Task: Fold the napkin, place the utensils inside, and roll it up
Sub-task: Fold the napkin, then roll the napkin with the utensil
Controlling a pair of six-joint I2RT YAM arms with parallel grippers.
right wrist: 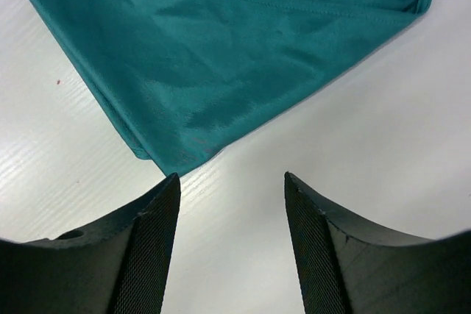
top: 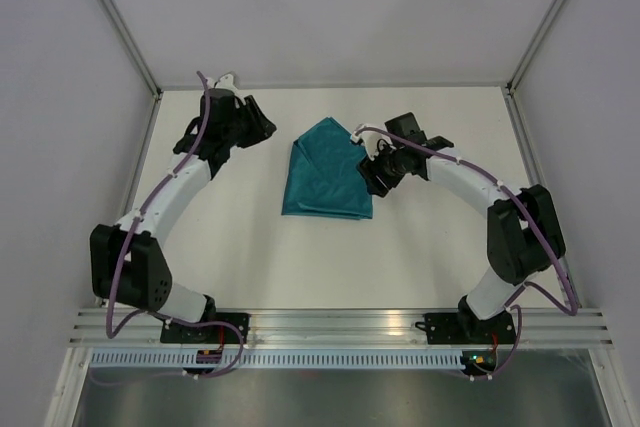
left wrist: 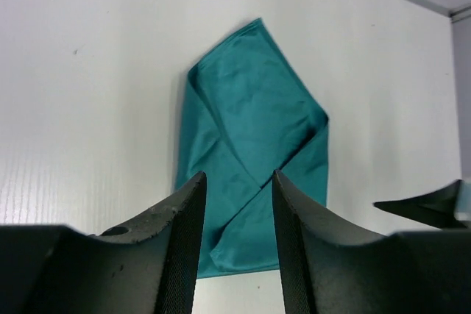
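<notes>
The teal napkin [top: 325, 172] lies partly folded in the middle of the white table, pointed at the far end and straight along its near edge. It also shows in the left wrist view [left wrist: 250, 145] and the right wrist view [right wrist: 235, 56]. My left gripper [top: 266, 128] is open and empty, to the left of the napkin and apart from it; its jaws [left wrist: 237, 176] frame the cloth from a distance. My right gripper [top: 372, 175] is open and empty at the napkin's right edge, its jaws [right wrist: 232, 178] just short of a cloth corner. No utensils are in view.
Grey enclosure walls [top: 90, 67] with metal corner posts stand at the left, back and right of the table. An aluminium rail [top: 330, 325] with the arm bases runs along the near edge. The right gripper's dark tip [left wrist: 430, 204] shows at the right of the left wrist view.
</notes>
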